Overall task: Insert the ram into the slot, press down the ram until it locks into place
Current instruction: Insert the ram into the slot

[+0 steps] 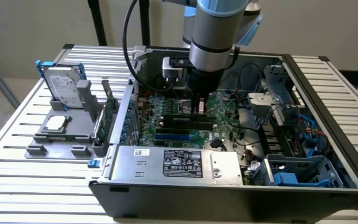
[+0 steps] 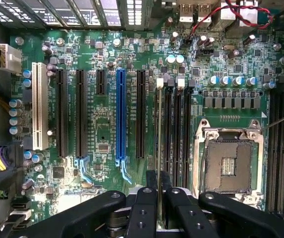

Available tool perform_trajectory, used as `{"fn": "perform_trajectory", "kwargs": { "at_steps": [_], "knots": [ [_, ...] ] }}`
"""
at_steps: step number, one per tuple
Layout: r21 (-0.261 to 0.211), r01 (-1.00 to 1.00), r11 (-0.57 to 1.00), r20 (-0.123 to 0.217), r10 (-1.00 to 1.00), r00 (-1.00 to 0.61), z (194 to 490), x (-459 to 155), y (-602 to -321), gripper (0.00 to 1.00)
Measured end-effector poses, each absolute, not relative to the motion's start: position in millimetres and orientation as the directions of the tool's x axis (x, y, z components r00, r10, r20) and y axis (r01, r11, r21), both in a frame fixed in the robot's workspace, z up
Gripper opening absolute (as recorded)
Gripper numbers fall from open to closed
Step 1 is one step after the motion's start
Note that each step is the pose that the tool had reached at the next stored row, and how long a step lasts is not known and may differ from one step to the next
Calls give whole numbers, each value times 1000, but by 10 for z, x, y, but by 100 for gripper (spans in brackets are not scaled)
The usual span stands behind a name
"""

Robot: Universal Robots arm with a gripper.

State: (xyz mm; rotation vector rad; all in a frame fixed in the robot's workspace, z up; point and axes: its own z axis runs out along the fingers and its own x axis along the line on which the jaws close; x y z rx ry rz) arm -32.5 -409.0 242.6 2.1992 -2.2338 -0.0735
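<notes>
My gripper [image 2: 158, 186] is shut on the ram [image 2: 159, 139], which shows edge-on in the wrist view as a thin pale line between the two black fingers [image 2: 142, 208]. The ram runs along the slot [image 2: 155, 124], the outermost of several parallel black sockets and the one nearest the blue slot. Its far end reaches that slot's white latch [image 2: 160, 83]. Whether the ram sits in the slot or hangs just above it, I cannot tell. In the exterior view the gripper [image 1: 197, 108] is deep inside the open computer case, right over the black slots [image 1: 185, 120].
Beside the slots lie the blue slot [image 2: 121, 116], black expansion sockets, a white socket [image 2: 39, 106] and the open CPU socket [image 2: 229, 163]. The power supply [image 1: 179, 163] fills the case's near side. Cables and drive cages crowd the exterior view's right. Outside stand a hard drive [image 1: 64, 88] and an upright green card [image 1: 107, 116].
</notes>
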Motion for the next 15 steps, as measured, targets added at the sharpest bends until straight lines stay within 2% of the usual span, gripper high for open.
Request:
{"fn": "perform_trajectory", "kwargs": {
  "at_steps": [15],
  "knots": [
    [43, -999, 15, -27, -999, -16, 2408, -329, -4075, 13]
  ]
}}
